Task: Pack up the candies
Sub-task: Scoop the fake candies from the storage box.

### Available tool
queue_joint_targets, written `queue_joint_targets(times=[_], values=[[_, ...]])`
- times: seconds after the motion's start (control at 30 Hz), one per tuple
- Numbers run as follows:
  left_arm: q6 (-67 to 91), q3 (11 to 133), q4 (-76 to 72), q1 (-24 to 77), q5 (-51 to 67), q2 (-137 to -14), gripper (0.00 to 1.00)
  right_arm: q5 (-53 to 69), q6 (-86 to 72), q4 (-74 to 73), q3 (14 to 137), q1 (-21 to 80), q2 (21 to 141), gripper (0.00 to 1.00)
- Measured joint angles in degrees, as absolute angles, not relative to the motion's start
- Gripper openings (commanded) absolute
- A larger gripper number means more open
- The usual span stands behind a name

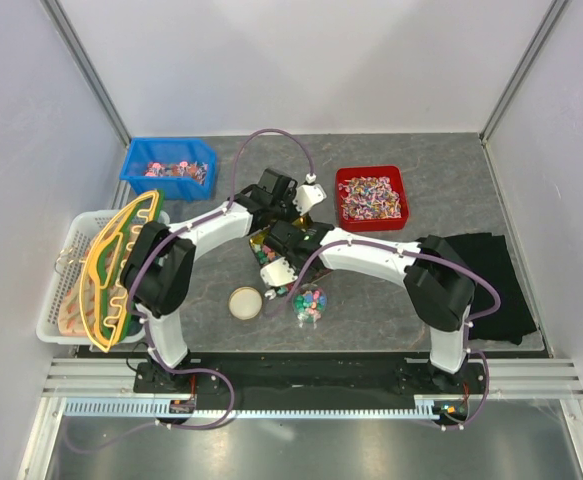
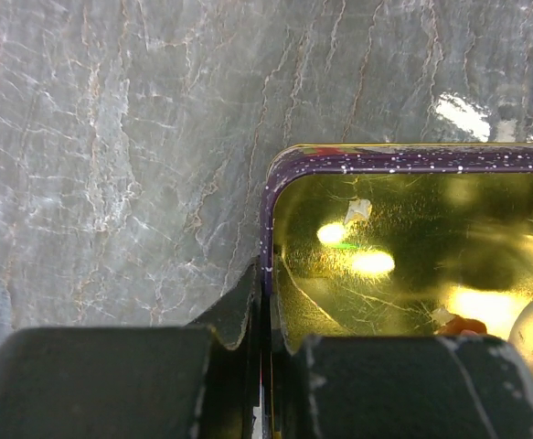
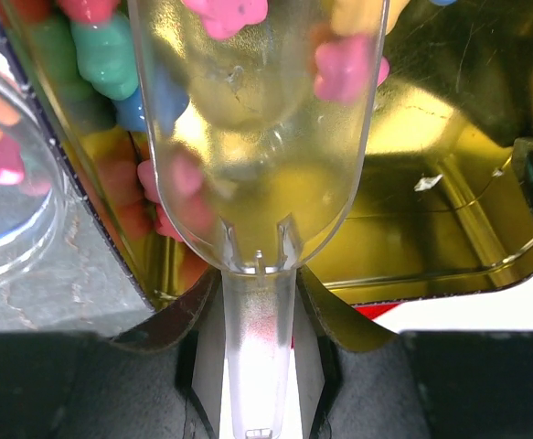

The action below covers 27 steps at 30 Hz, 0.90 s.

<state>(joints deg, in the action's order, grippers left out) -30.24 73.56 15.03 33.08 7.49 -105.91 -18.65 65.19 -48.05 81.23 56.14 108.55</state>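
A tin with a purple speckled rim and a gold inside lies at the table's middle. My left gripper is shut on its side wall, one finger inside and one outside. My right gripper is shut on the handle of a clear plastic scoop. The scoop's bowl hangs over the tin, nearly empty. More candies, green, blue and pink, lie in the tin's left part. A clear jar holding mixed candies stands just in front of the tin.
A round cream lid lies left of the jar. A blue bin stands at the back left and a red bin at the back right, both holding wrapped sweets. A white basket stands far left, a black cloth far right.
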Motion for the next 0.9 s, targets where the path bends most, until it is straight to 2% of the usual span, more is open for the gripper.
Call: queue_joint_targets(times=[0.9], values=[[-28.1, 72.7, 14.6, 32.6, 6.3, -107.5, 0.02, -6.5, 50.1, -53.9, 89.7, 49.4, 111.8, 0.0]])
